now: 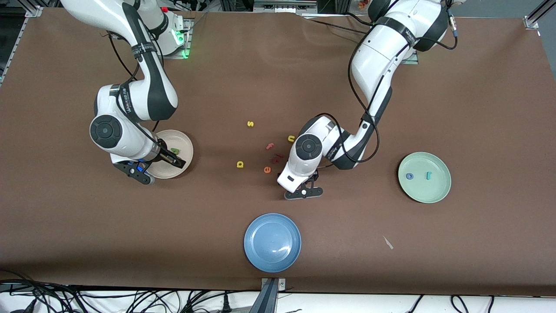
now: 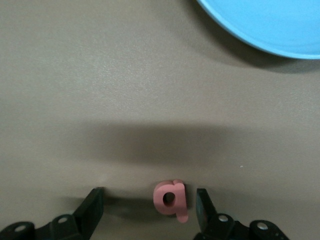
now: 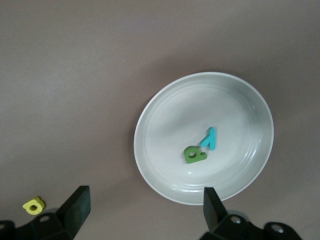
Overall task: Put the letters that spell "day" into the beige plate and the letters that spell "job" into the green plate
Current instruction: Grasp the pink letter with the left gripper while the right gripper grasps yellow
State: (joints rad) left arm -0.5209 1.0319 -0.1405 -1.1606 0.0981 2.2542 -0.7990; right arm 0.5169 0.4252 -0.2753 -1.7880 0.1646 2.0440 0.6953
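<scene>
The pinkish-red "b" (image 2: 171, 200) lies flat on the table. My left gripper (image 2: 149, 207) is down around it, open, and the letter sits close to one finger (image 2: 205, 210) without touching it. In the front view this gripper (image 1: 304, 191) hides the letter. The blue "o" (image 1: 409, 176) and teal "j" (image 1: 428, 175) lie in the green plate (image 1: 430, 193). The green "d" (image 3: 195, 155) and teal "y" (image 3: 209, 139) lie in the beige plate (image 3: 150, 115). My right gripper (image 3: 145, 205) hangs open and empty over that plate's edge (image 1: 189, 145). The yellow "a" (image 1: 239, 164) lies on the table.
A blue plate (image 1: 272, 242) stands near the front edge. Loose letters lie mid-table: yellow "s" (image 1: 250, 124), yellow "n" (image 1: 291, 138), salmon "f" (image 1: 270, 146), dark red pieces (image 1: 278, 157) and orange "e" (image 1: 267, 170).
</scene>
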